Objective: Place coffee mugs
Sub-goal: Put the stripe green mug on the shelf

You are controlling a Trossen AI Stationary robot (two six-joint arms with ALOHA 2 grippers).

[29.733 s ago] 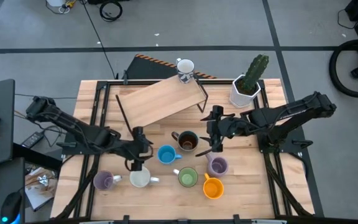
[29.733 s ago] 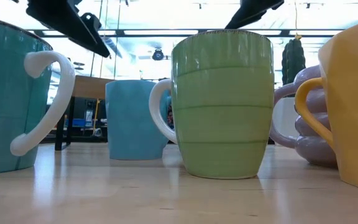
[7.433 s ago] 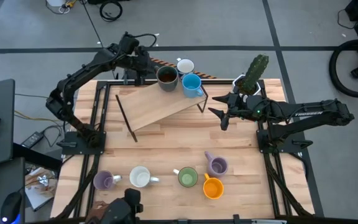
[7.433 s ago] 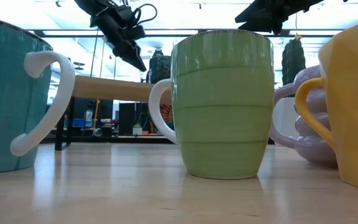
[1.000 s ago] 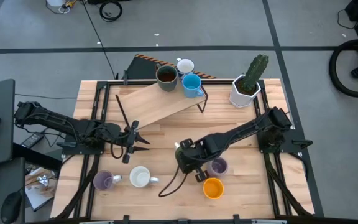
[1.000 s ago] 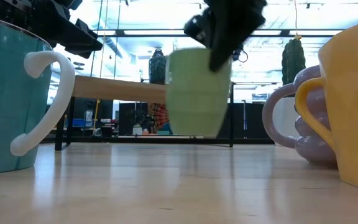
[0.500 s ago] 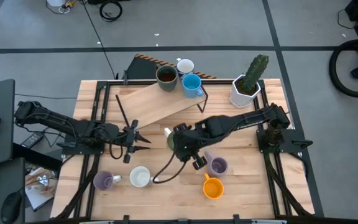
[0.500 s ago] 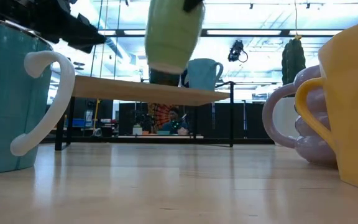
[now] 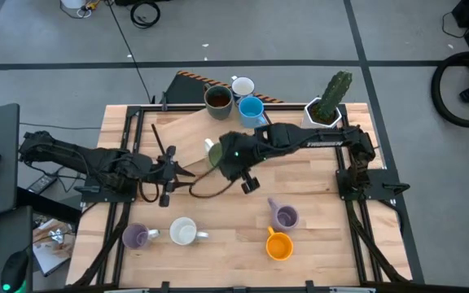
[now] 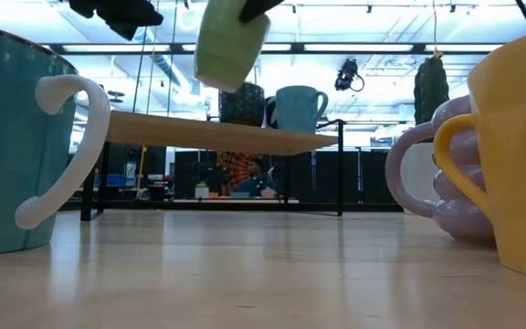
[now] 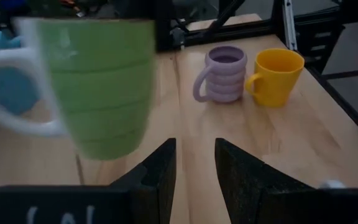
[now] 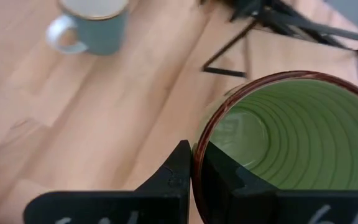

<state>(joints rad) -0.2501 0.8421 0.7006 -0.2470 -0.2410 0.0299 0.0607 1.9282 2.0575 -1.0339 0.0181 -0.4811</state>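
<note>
Right gripper (image 12: 193, 163) clamped on green mug (image 9: 215, 153) rim, airborne over shelf (image 9: 187, 134) near edge. Left gripper (image 9: 172, 171) waits left, jaws slightly apart, empty.

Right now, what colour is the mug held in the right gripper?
Green, with a dark brown rim: the green mug. The right wrist view shows it best.

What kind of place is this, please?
Probably a robotics lab or workshop: a wooden table on a grey concrete floor, cables lying there, and dark shelving behind glass in the low view.
</note>
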